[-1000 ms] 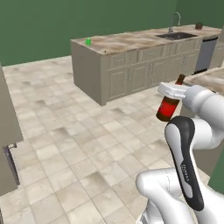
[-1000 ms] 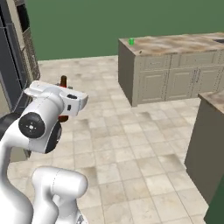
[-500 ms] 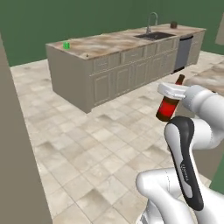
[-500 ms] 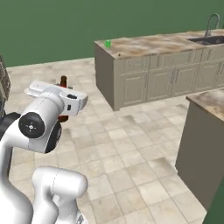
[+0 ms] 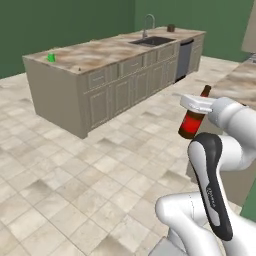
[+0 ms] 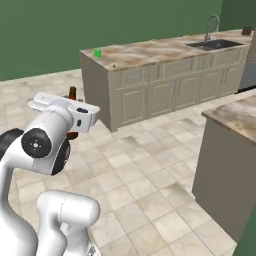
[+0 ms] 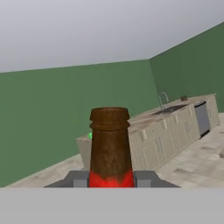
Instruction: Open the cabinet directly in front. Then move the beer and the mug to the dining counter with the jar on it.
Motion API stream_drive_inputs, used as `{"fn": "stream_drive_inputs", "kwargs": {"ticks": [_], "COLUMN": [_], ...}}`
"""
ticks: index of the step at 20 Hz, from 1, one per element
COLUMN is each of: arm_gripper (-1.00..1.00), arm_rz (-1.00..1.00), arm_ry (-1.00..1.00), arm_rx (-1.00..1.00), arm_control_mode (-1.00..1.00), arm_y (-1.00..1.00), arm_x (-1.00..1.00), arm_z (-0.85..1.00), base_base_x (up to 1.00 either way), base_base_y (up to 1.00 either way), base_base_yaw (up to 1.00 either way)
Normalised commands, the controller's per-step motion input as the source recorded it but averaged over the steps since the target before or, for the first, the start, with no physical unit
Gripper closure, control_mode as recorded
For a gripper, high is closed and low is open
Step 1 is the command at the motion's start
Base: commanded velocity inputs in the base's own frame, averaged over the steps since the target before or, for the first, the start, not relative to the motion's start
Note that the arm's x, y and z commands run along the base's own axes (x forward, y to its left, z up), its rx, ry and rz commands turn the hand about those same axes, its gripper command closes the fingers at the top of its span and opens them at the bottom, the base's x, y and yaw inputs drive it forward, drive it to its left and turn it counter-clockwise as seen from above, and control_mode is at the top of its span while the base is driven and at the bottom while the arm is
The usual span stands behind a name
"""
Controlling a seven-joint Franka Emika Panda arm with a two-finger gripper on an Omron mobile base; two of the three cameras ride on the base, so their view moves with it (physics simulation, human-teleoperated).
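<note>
**Beer in the pincer, island ahead**

Up in the air over the tiled floor (image 5: pixel 75 180), I hold the beer (image 5: pixel 194 116) in my pincer (image 5: pixel 196 106). The pincer is clenched on the bottle near its neck. From the left base camera I see the brown bottle tilted a bit, with its red label below the white hand and its top poking out above. From the right base camera, just the bottle's top (image 6: pixel 73 93) and a bit of its dark body peek out behind my white arm. In the hand camera the neck of the beer (image 7: pixel 110 144) stands right in the middle, with the red band low down and a grey finger (image 7: pixel 146 178) touching it on each side.

Far ahead is the dining counter (image 5: pixel 65 95), a long island with a brown marble top and beige doors. The mug (image 5: pixel 51 57) is green and small, and it sits on that surface at the near left end. It is well apart from me. The sink (image 5: pixel 152 41) and the curved faucet (image 5: pixel 148 24) are farther along the same surface, toward the far end. The jar (image 5: pixel 171 28) is a small dark thing at the far end, past the sink.

Close on my right is another marble surface (image 6: pixel 235 112) with a beige side.
</note>
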Motion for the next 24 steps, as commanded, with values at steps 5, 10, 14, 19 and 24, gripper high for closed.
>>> {"fn": "stream_drive_inputs", "kwargs": {"ticks": [5, 10, 14, 19, 24], "arm_gripper": [1.0, 1.0, 1.0, 1.0, 1.0], "arm_rz": [0.0, 0.0, 0.0, 0.0, 0.0], "arm_ry": [0.0, 0.0, 0.0, 0.0, 0.0], "arm_rx": [0.0, 0.0, 0.0, 0.0, 0.0], "arm_control_mode": [1.0, 1.0, 1.0, 1.0, 1.0], "arm_y": [0.0, 0.0, 0.0, 0.0, 0.0], "arm_x": [0.0, 0.0, 0.0, 0.0, 0.0], "arm_z": [0.0, 0.0, 0.0, 0.0, 0.0], "base_base_x": [0.29, 0.22, 0.09, 0.04, 0.12], "base_base_y": [0.72, 0.8, 0.81, 0.86, 0.92], "base_base_yaw": [-0.32, -0.32, -0.31, -0.31, -0.31]}}
